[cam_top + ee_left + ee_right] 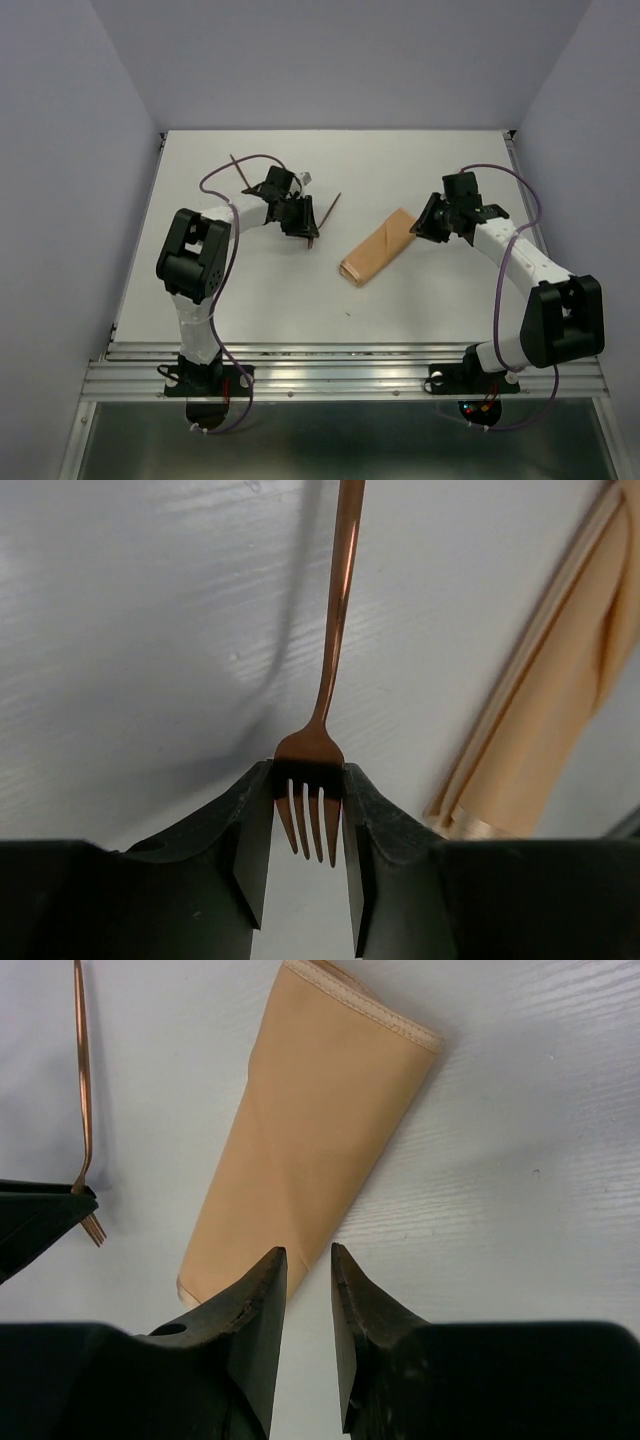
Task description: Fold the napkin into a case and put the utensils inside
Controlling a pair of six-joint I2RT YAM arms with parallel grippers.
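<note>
Copper-coloured thin metal fork (335,630) is pinched at its tines by the left claw (308,780); tan oblong folded-napkin case (378,247) lies on the white desk (250,290) at its 3 o'clock, right claw (307,1255) slightly spread at its 1 o'clock end.

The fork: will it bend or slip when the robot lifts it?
Probably stiff: the fork looks like thin shiny metal, its handle running straight out from the left gripper. Its gleaming surface may be slippery. Pinched only at the tines end, the long handle might swing or tilt.
</note>
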